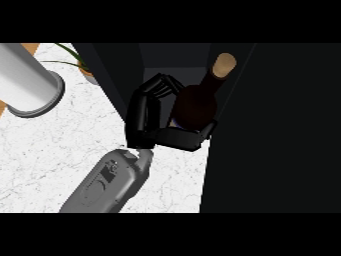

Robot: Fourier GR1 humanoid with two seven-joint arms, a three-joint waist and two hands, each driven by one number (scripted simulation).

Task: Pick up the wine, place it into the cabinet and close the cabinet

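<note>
Wine point(199, 102): dark bottle, tan cork top, upright inside cabinet point(291, 130).

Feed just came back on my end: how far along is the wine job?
Picked up: the hand is curled round the wine bottle, holding it inside the open dark cabinet. In hand: setting it down there. Left: letting go, pulling the arm out, closing the cabinet.

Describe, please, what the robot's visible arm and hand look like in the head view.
One grey forearm shows, smooth and rounded, with small dark markings on its casing near the wrist. It ends in a black hand built of blocky, segmented fingers and a thumb. No cables or sleeves are visible.
</note>
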